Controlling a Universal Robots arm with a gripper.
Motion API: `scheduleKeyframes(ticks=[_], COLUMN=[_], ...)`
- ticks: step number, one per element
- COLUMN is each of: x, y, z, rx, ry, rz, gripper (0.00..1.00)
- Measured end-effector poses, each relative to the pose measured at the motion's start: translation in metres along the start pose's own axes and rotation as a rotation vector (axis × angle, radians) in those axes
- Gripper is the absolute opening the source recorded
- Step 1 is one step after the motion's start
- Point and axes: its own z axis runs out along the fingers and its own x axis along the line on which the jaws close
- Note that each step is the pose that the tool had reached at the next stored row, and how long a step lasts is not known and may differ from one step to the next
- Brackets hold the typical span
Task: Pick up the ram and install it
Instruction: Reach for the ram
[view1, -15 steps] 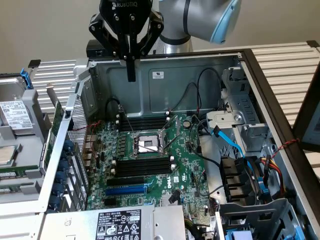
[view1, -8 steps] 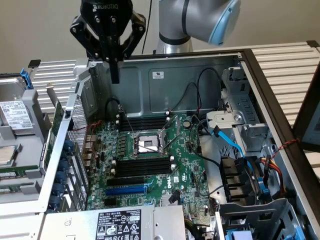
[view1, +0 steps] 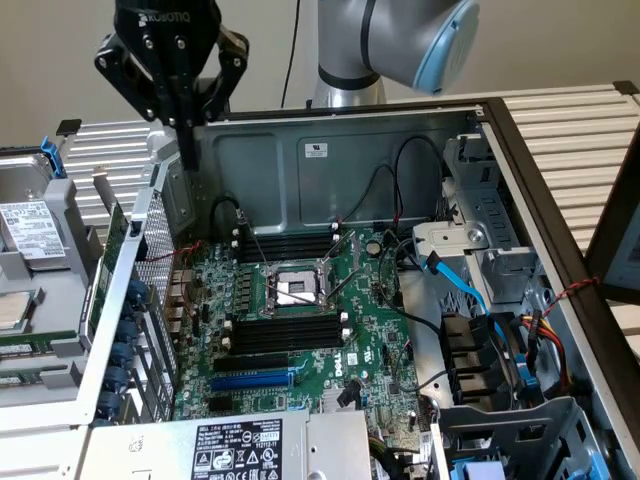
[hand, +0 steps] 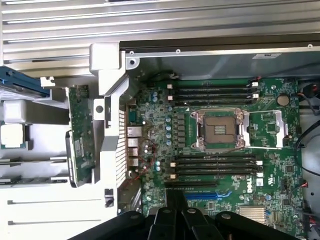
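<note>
Gripper (view1: 187, 155) with fingers pressed together, nothing held, hanging above the computer case (view1: 270, 170) wall at the exterior view's left. Ram (view1: 113, 265) not yet picked up: two sticks, standing just outside that wall, apart from the gripper. Motherboard (view1: 375, 350): two banks of black memory slots (view1: 285, 333), apparently empty; one processor socket (view1: 293, 290) between them; one blue slot (view1: 250, 381). Installation outstanding

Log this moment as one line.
gripper: shut, empty, above case corner | ram: outside case, ungripped | memory slots: bare
</note>
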Motion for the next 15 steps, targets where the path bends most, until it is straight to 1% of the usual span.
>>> scheduleKeyframes(ticks=[3,4,15], x=[0.014,0.018,0.068], y=[-0.001,-0.0013,-0.005], z=[0.0004,0.0006,0.0029], rx=[0.0006,0.0005,0.0006], ry=[0.0072,0.0085,0.009], rz=[0.001,0.0,0.0], gripper=[0.1,0.1,0.1])
